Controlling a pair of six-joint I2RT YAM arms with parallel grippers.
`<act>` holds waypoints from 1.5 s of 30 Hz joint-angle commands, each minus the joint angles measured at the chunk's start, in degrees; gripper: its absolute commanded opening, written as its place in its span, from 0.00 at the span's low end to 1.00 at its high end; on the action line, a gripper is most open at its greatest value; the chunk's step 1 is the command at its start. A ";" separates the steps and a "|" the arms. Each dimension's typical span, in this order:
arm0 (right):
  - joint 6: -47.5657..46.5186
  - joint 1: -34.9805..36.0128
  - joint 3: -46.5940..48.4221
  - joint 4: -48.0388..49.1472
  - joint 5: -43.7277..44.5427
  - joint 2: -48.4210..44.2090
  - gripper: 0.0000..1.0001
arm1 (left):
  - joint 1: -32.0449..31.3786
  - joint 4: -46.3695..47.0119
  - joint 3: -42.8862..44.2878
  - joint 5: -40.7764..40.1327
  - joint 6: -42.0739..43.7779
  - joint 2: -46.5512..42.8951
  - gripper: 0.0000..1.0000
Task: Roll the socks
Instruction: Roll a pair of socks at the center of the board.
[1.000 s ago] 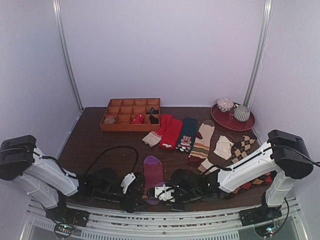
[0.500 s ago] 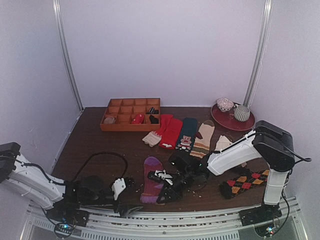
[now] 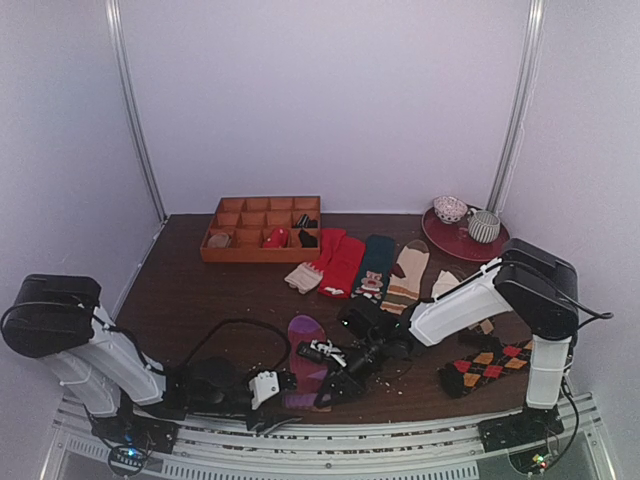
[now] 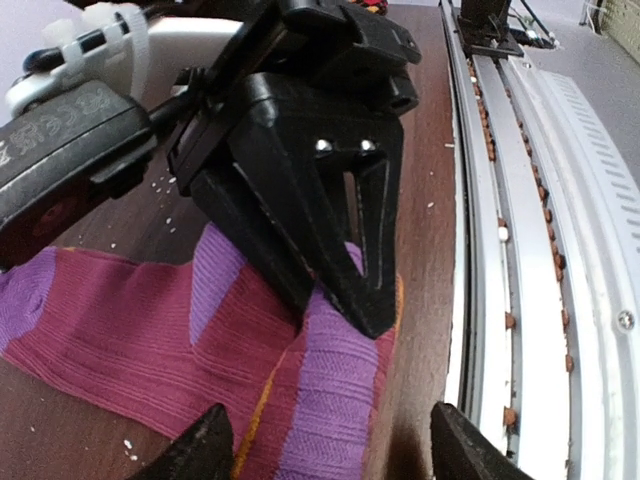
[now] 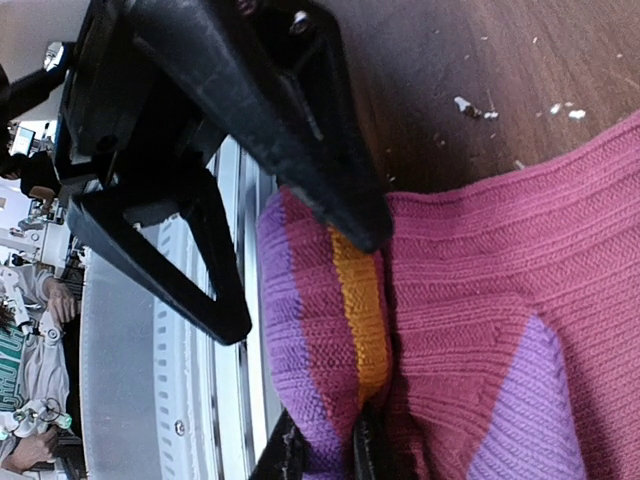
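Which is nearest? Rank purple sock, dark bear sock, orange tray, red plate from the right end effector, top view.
1. purple sock, held by the right end effector
2. dark bear sock, mid-table
3. orange tray, back left
4. red plate, back right

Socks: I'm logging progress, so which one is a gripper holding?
The purple-magenta sock nearest the arms; the right gripper pinches its orange-striped cuff. The red sock, teal sock and argyle sock lie elsewhere, ungripped.

left end effector (image 4: 330, 447) spread, right end effector (image 5: 328, 450) pinched
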 commanded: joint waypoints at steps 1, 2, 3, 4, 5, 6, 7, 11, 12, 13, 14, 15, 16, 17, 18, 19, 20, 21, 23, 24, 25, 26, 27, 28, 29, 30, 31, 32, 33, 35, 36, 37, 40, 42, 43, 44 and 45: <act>-0.12 0.35 -4.40 -15.01 6.02 5.39 0.09 | -0.34 5.84 0.81 0.94 0.62 0.92 0.59; -0.09 0.25 -4.35 -15.01 5.98 5.36 0.08 | -0.34 5.85 0.78 0.79 0.57 1.30 0.59; -0.13 0.24 -4.39 -15.01 6.00 5.33 0.09 | -0.28 5.99 0.71 0.81 0.35 1.63 0.57; -0.20 0.24 -4.35 -15.01 6.00 5.38 0.08 | -0.26 6.08 0.70 0.96 0.15 2.12 0.55; -0.14 0.16 -4.24 -14.96 6.00 5.39 0.08 | -0.26 6.37 0.62 1.22 -0.21 2.51 0.55; -0.13 0.16 -4.24 -15.00 6.00 5.42 0.08 | -0.26 6.73 0.47 1.45 -0.56 3.03 0.54; -0.13 0.16 -4.28 -15.01 6.00 5.48 0.08 | -0.26 7.24 0.31 1.71 -0.84 3.40 0.55; -0.02 0.10 -4.15 -15.09 6.07 5.68 0.08 | -0.26 8.68 0.03 2.25 -1.57 5.05 0.57; -0.07 0.06 -4.16 -15.10 6.18 5.70 0.08 | -0.26 8.98 -0.05 2.33 -1.69 5.25 0.57; 0.00 0.06 -4.14 -15.10 6.40 5.76 0.08 | -0.26 9.22 -0.05 2.32 -1.67 5.30 0.55; 0.04 0.07 -4.14 -15.13 6.55 5.82 0.08 | -0.26 9.22 -0.05 2.27 -1.67 5.27 0.54; 0.04 0.07 -4.14 -15.18 6.53 5.79 0.08 | -0.26 9.03 0.15 2.30 -1.68 5.26 0.53; 0.12 0.08 -4.18 -15.06 6.53 5.80 0.08 | -0.26 8.83 0.35 2.38 -1.68 5.22 0.50; 0.20 0.05 -4.19 -15.03 6.55 5.79 0.08 | -0.26 8.57 0.53 2.48 -1.73 5.37 0.45; 0.35 0.06 -4.22 -14.91 6.58 5.75 0.08 | -0.26 8.25 0.66 2.50 -1.81 5.51 0.39; 0.43 0.06 -4.37 -14.66 6.68 5.66 0.08 | -0.26 8.09 0.81 2.51 -1.96 5.75 0.27; 0.59 -0.02 -4.39 -14.39 6.63 5.64 0.08 | -0.26 8.12 0.86 2.33 -2.08 6.03 0.06; 0.76 -0.01 -4.44 -14.13 6.63 5.62 0.08 | -0.30 8.27 0.79 2.43 -2.25 6.32 0.00; 1.11 -0.02 -4.63 -13.41 6.55 5.46 0.09 | -0.26 8.03 0.87 3.15 -2.60 6.83 0.00; 1.39 0.01 -4.71 -12.83 6.53 5.19 0.09 | -0.26 7.69 0.94 3.32 -3.01 6.96 0.00; 1.56 0.03 -4.82 -12.34 6.60 4.83 0.10 | -0.26 7.18 0.88 3.24 -3.86 7.05 0.00; 1.64 -0.02 -4.97 -11.80 6.76 4.25 0.12 | -0.21 6.73 0.81 3.16 -5.00 7.07 0.00; 1.60 -0.02 -5.06 -11.43 6.96 3.28 0.13 | -0.25 6.16 0.67 2.87 -6.28 7.00 0.00; 1.48 -0.10 -5.10 -10.86 7.01 2.14 0.15 | -0.09 5.16 0.66 2.81 -7.63 6.91 0.00; 1.27 -0.15 -5.41 -10.27 7.32 0.41 0.17 | 0.23 3.46 0.95 3.09 -9.34 6.78 0.00; 1.01 -0.26 -5.83 -9.59 7.91 -1.76 0.20 | 0.65 1.37 1.22 3.49 -11.66 6.58 0.00; 0.86 -0.39 -6.46 -8.73 8.80 -4.18 0.23 | 1.11 -0.53 1.38 4.20 -13.32 6.30 0.00; 0.58 -0.56 -7.32 -7.65 9.71 -7.15 0.26 | 1.55 -2.42 1.46 5.08 -15.02 5.87 0.00; 0.24 -0.63 -8.37 -6.54 11.11 -10.35 0.29 | 2.30 -3.89 1.44 6.13 -16.76 5.43 0.00; -0.67 -0.60 -10.82 -3.79 14.39 -16.70 0.35 | 3.56 -6.60 1.35 8.44 -20.09 4.68 0.00; -1.03 -0.57 -12.50 -1.38 15.86 -19.78 0.38 | 4.19 -7.72 1.32 9.56 -21.79 4.36 0.00; -1.52 -0.57 -14.62 1.68 17.50 -23.08 0.41 | 4.84 -8.76 1.42 10.86 -23.35 4.28 0.00; -2.91 -0.32 -21.75 11.92 21.62 -30.74 0.48 | 6.83 -12.89 2.56 13.95 -27.18 5.21 0.00; -5.40 0.91 -25.27 16.53 24.85 -33.87 0.52 | 7.93 -15.71 3.83 15.85 -28.64 6.64 0.00; -6.72 1.80 -26.50 18.23 26.61 -34.75 0.54 | 8.26 -16.50 4.46 16.83 -29.07 7.35 0.00; -8.55 3.12 -27.18 19.38 28.42 -35.22 0.55 | 8.60 -17.29 5.13 17.72 -29.57 8.25 0.00; -10.53 4.73 -27.34 19.88 30.49 -35.33 0.57 | 8.99 -18.26 5.92 18.95 -30.03 9.28 0.00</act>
